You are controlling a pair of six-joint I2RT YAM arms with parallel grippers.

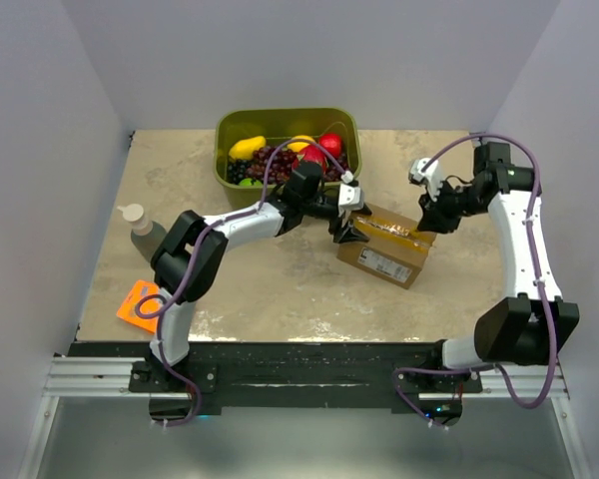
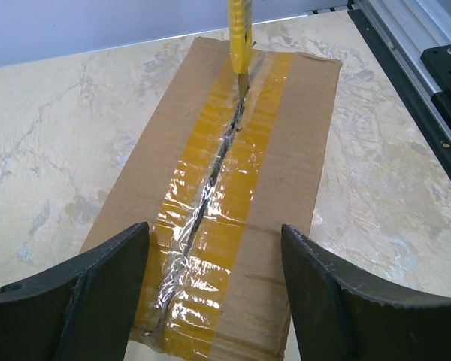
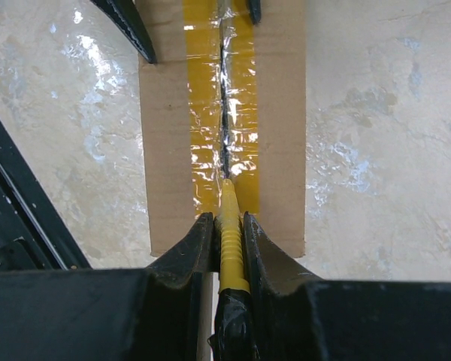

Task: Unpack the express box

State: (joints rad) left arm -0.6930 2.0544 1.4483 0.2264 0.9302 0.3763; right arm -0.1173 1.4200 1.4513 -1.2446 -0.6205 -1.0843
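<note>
The express box (image 1: 387, 249) lies on the table, brown cardboard with glossy tan tape (image 2: 210, 195) along its top seam and a white label on its near side. The tape is slit along most of the seam. My left gripper (image 1: 349, 228) is open, its fingers (image 2: 98, 286) straddling the box's left end (image 2: 286, 173). My right gripper (image 1: 426, 218) is shut on a yellow utility knife (image 3: 230, 237). The knife's tip rests on the seam near the box's right end (image 3: 165, 150). The knife also shows in the left wrist view (image 2: 239, 34).
A green bin (image 1: 230, 178) of fruit stands just behind the left arm. A bottle (image 1: 140, 228) and a flat orange box (image 1: 140, 304) sit at the table's left. The black rail (image 1: 299, 359) runs along the near edge.
</note>
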